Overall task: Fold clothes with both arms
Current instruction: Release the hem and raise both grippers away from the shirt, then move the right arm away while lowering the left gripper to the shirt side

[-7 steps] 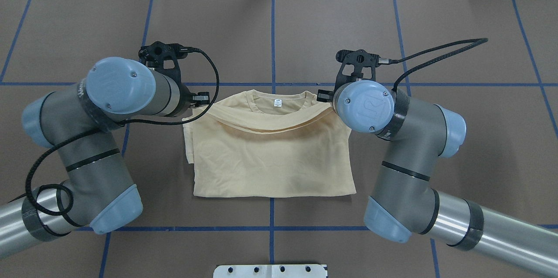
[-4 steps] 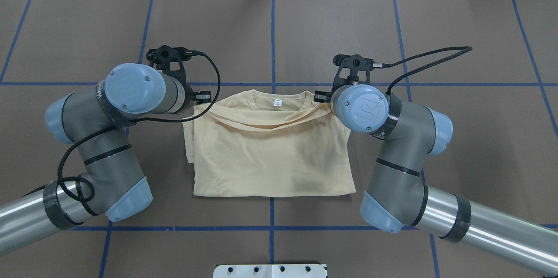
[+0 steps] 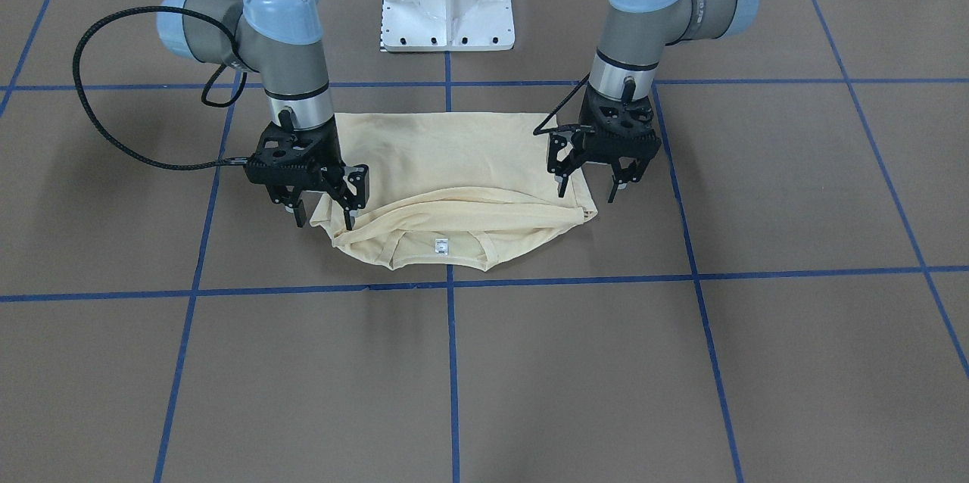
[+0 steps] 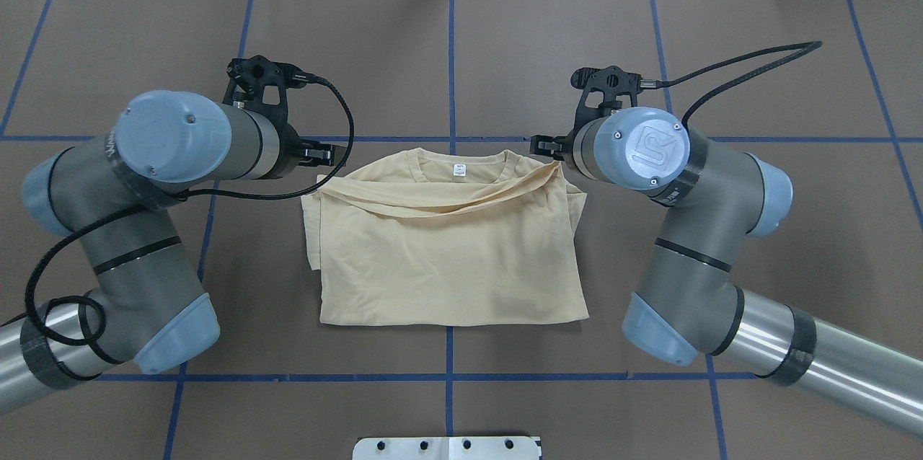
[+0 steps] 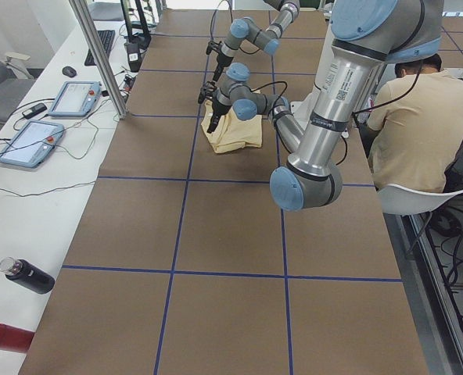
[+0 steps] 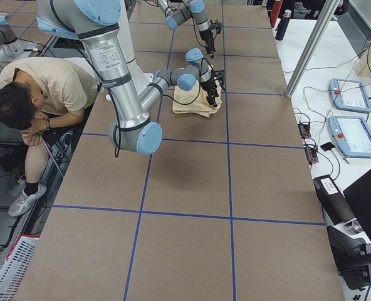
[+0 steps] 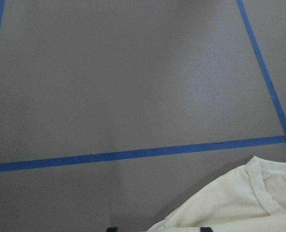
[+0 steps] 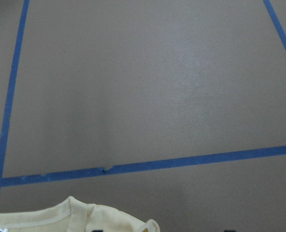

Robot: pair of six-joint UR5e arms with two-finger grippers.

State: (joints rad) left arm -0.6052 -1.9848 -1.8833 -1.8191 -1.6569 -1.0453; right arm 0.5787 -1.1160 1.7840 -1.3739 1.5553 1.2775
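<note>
Shirt (image 4: pixel 447 265) lies folded, collar (image 4: pixel 414 161) at 12 o'clock overhead; left gripper (image 3: pixel 587 191) at 10 and right gripper (image 3: pixel 324 216) at 2 hang spread.

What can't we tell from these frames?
Overhead: left wrist and right wrist mostly hide the left gripper and right gripper.
Wrist views: bottom edge cuts off both grippers.
Shirt inner layers: covered by the top fold, every view.
Neck label text: too small.

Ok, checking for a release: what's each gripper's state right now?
Left gripper: open, over the shirt corner, holding nothing.
Right gripper: open, holding nothing.
</note>
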